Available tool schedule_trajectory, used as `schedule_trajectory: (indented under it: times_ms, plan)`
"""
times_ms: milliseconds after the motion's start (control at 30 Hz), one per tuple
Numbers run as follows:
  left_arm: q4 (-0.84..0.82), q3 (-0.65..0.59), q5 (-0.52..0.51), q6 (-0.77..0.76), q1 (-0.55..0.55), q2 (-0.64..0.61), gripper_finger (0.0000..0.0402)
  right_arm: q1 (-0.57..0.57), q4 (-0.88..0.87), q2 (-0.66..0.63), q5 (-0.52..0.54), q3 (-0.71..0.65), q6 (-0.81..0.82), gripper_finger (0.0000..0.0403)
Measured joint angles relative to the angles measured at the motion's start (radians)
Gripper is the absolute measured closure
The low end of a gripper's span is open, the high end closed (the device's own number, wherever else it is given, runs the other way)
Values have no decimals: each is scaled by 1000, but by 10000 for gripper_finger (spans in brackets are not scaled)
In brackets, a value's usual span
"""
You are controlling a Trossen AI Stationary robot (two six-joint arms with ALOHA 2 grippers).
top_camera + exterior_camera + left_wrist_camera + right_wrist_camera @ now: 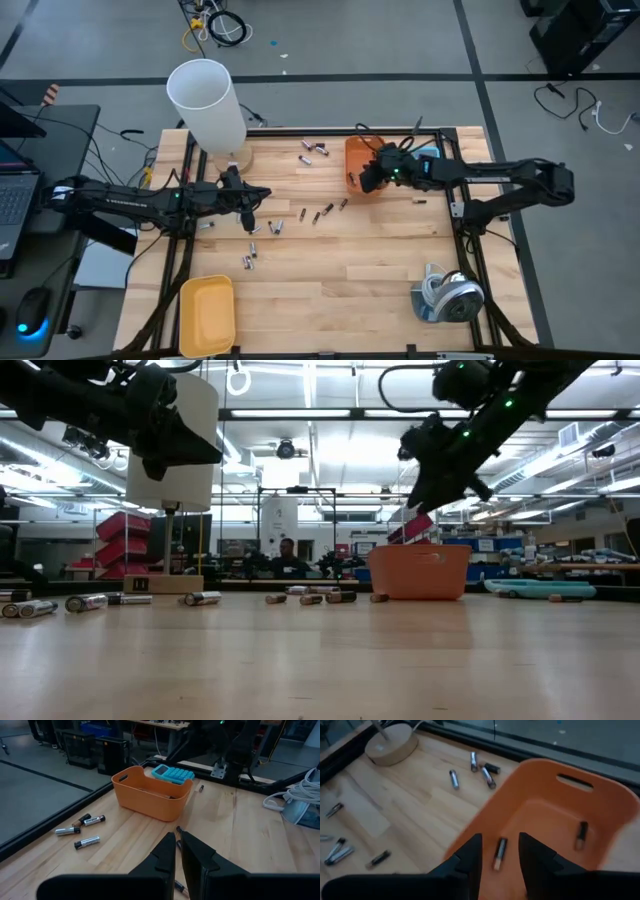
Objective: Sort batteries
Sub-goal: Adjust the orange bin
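Note:
My right gripper [368,180] [500,840] hangs open above the orange bin [352,160] [580,775] at the table's far right. Nothing is between its fingers. At least three batteries [499,854] [581,836] lie on the bin's floor. Loose batteries lie flat on the wooden table: a group [315,150] [454,779] by the far edge, a row [322,212] at the middle, and more [250,255] toward the near left. My left gripper [247,215] [178,837] hovers shut over the table's left middle, well above the wood, its fingers nearly touching.
A lamp with a white cylindrical shade [205,100] stands on a round wooden base at the far left. A yellow tray [207,315] sits at the near left corner. A blue calculator [425,160] lies right of the bin. A coiled cable on a blue holder [450,295] is near right.

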Motion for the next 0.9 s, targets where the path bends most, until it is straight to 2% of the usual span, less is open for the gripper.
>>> schedule_trajectory:
  times_ms: [233,367,500,633,733,900]
  plan:
    - [1,0,0,0,0,0,371,3,-326,-124,-27,0,148,290]
    - [1,0,0,0,0,0,371,5,-544,-141,-68,0,253,290]
    - [2,0,0,0,0,0,371,7,-694,-134,-85,0,282,290]
    - [3,0,0,0,0,0,371,6,-720,-128,-84,0,170,290]
    - [6,0,0,0,0,0,371,6,-712,-114,-79,0,220,290]
    - [6,0,0,-1,0,0,371,4,-704,-56,14,0,311,290]
